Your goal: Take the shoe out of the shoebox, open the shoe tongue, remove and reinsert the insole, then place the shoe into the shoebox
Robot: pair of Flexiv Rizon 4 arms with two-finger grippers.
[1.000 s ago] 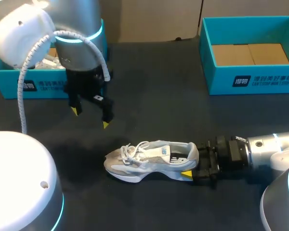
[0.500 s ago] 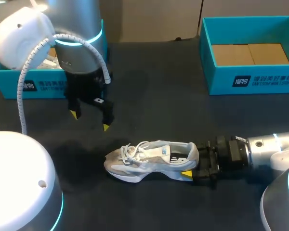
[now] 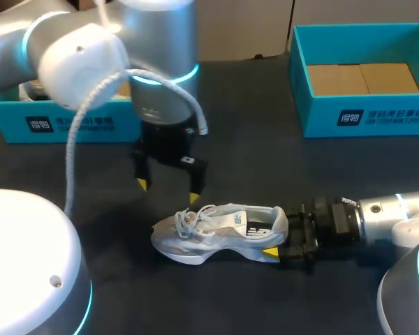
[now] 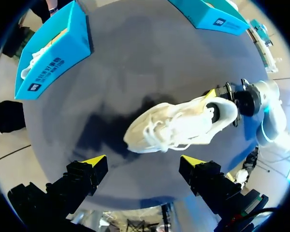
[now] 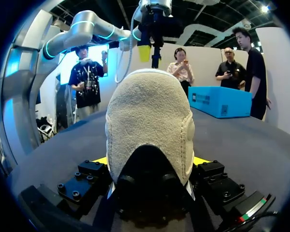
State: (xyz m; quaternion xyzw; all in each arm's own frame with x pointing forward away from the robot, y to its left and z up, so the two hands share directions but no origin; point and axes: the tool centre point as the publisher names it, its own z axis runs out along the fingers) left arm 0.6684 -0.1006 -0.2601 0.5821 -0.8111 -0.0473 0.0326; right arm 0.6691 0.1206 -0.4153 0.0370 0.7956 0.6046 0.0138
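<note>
A white and grey sneaker (image 3: 220,230) lies on its sole on the dark table, toe toward my left side. My right gripper (image 3: 279,236) comes in low from the right and is shut on its heel; in the right wrist view the padded heel (image 5: 150,125) fills the space between the yellow tips of that gripper (image 5: 151,162). My left gripper (image 3: 167,191) hangs open just above and behind the laces, holding nothing. From the left wrist, the sneaker (image 4: 179,125) lies ahead of the left gripper (image 4: 142,163), apart from both fingers.
A teal shoebox (image 3: 77,122) with white contents stands at the back left, partly hidden by my left arm. A second teal box (image 3: 377,115) lined with brown cardboard stands at the back right. Both arm bases fill the near corners.
My left arm has swung to the right and nearer, bringing its open gripper from beside the left shoebox to just above the sneaker's laces. The right gripper and the sneaker have not moved.
</note>
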